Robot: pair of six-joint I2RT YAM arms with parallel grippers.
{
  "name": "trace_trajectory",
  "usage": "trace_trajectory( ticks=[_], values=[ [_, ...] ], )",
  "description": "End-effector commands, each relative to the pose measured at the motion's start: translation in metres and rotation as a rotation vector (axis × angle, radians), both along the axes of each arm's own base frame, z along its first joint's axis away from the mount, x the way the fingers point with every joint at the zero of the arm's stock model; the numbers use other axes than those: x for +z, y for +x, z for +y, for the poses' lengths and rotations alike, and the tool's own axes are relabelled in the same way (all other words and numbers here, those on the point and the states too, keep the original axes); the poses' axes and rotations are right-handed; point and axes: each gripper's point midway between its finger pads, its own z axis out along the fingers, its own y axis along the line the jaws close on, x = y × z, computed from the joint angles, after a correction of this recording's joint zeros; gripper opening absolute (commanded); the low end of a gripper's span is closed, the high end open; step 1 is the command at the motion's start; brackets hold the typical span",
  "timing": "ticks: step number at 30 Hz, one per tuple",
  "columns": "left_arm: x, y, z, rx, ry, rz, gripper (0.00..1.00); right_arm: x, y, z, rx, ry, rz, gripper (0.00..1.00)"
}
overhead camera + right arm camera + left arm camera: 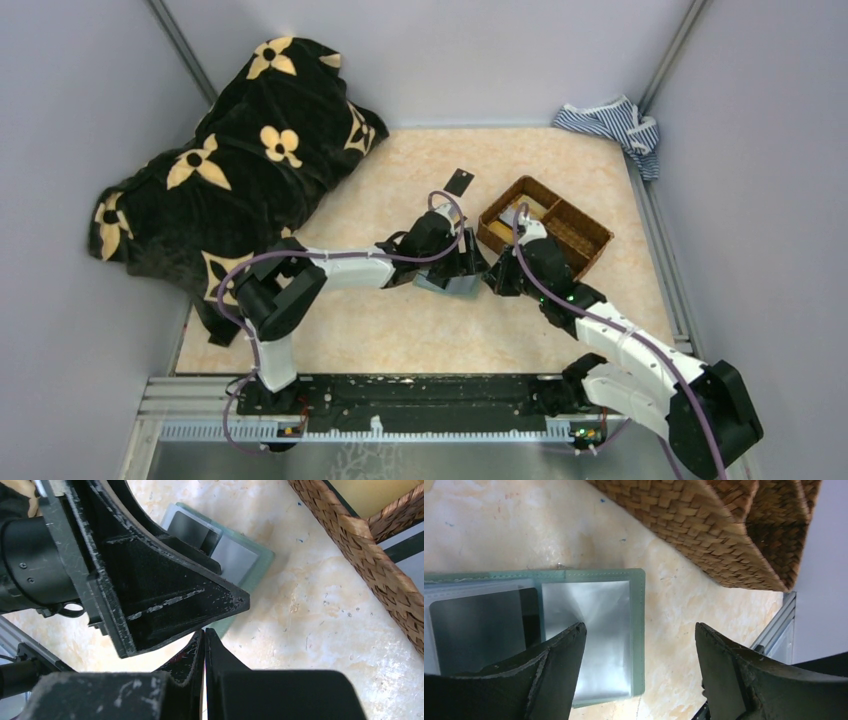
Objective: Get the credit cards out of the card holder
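We see wallet [594, 625] open on counter [499, 525] beside basket [724, 540], card [479, 630] tucked in pocket.
Left claw [640, 630] spread wide over wallet, grasping nothing.
Right claw [204, 635] clenched, just beside it.
Our worries: 2 claws bumping; left claw pinching pocket, dragging wallet.

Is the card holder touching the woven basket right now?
Apart. The left wrist view shows bare tabletop between the card holder and the woven basket.

Pale grey walls [70, 120] enclose a beige marbled tabletop [400, 330], with a black floral blanket [240, 150] far left and seemingly a striped cloth [612, 125] far right.
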Motion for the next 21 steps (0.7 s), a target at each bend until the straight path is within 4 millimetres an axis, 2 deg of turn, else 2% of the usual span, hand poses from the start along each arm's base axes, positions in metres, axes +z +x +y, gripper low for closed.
trace_trajectory(
  ticks=[1, 5, 8, 15, 21],
  values=[
    [-0.024, -0.013, -0.006, -0.007, 0.040, 0.061, 0.86, 0.026, 0.017, 0.008, -0.039, 0.108, -0.088, 0.00],
    [-0.035, -0.013, -0.003, 0.021, 0.069, 0.083, 0.86, 0.021, 0.015, 0.019, -0.019, 0.186, -0.077, 0.00],
    [-0.035, -0.012, -0.001, 0.043, 0.070, 0.086, 0.86, 0.008, 0.017, 0.019, -0.047, 0.196, -0.047, 0.00],
    [-0.020, -0.008, 0.004, 0.096, 0.021, 0.059, 0.85, -0.003, 0.022, 0.019, -0.109, 0.255, -0.036, 0.00],
    [-0.012, -0.006, 0.003, 0.117, -0.012, 0.058, 0.85, -0.020, 0.023, 0.032, -0.096, 0.330, 0.016, 0.00]
  ],
)
